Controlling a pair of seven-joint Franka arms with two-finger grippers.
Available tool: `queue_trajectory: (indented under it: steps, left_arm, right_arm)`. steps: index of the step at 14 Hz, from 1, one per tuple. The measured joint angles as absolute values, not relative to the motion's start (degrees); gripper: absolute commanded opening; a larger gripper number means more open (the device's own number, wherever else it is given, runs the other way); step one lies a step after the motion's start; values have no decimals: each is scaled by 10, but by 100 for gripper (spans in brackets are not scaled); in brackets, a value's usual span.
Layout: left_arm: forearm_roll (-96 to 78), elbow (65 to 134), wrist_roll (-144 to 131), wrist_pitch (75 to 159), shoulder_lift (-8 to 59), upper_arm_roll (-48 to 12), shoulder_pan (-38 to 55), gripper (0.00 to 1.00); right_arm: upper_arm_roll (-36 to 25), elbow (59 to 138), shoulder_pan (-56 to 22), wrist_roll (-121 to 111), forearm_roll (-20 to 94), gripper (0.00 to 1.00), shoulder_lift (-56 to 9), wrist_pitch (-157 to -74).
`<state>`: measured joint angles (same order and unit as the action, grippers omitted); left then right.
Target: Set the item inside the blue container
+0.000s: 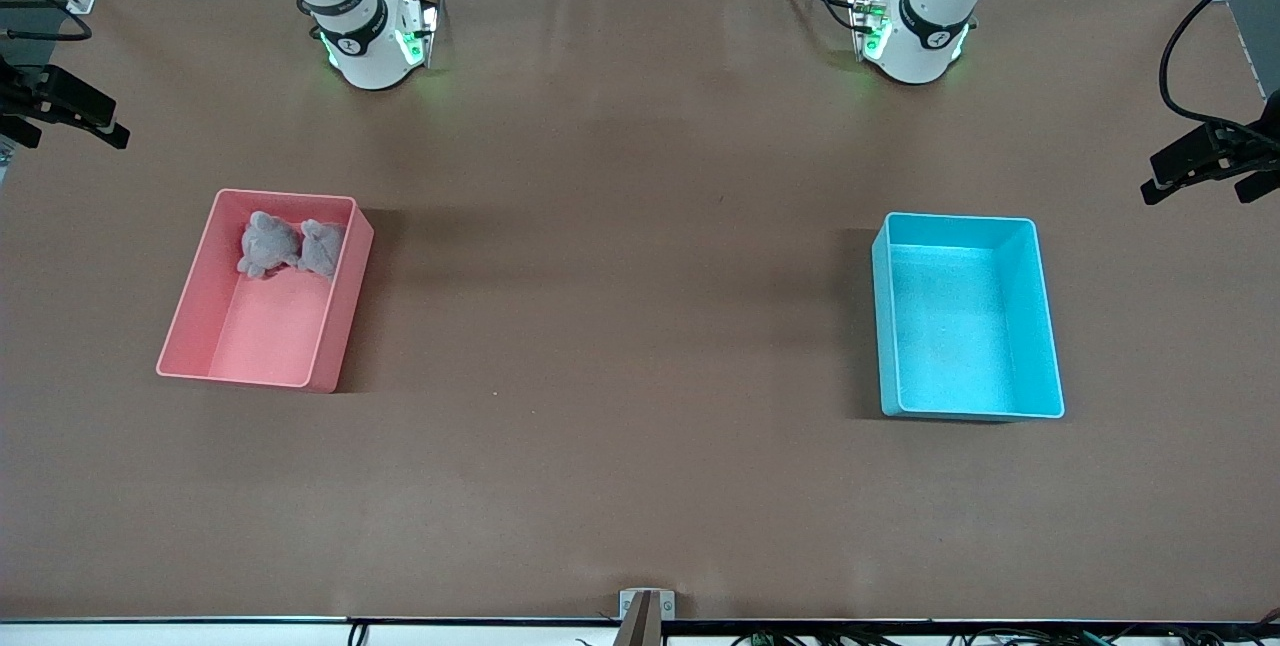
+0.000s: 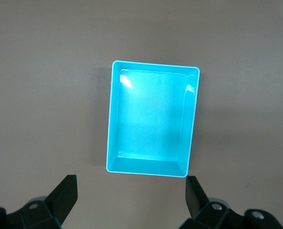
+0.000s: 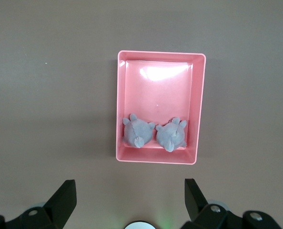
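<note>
1. Nearest the front camera: blue bin (image 1: pixel 1046 326), standing empty toward the left arm's end of the table
2. Pink bin (image 1: pixel 190 316) at the right arm's end, holding two grey plush toys (image 1: pixel 290 246) side by side against its wall farthest from the camera
3. Left gripper (image 2: pixel 131 196) hangs high over the blue bin, jaws wide, holding nothing; waits
4. Right gripper (image 3: pixel 130 196) hangs over the pink bin, jaws wide, empty
5. Step in hand: none begun yet, toys untouched
6. Next, likely: lower right gripper onto one toy, close, lift clear of the pink wall, carry or hand across to the blue bin

Left gripper (image 2: pixel 130 198): I see only the two fingertips; the lower edge cuts the rest.
Right gripper (image 3: pixel 130 198): same, cut at six o'clock.
Arms: front view's top edge crops both above the bases.
Toys (image 1: pixel 290 247): two grey plush, species unclear.
</note>
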<state>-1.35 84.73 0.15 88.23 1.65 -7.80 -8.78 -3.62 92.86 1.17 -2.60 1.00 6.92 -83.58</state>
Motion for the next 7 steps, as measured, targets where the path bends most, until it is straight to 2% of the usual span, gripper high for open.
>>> queue_trajectory:
  steps: [7]
  left_arm:
    - [-14, 847, 2, 888, 17, -78, -88, 100]
  right_arm:
    - [-36, 929, 12, -26, 16, 100, 69, -832]
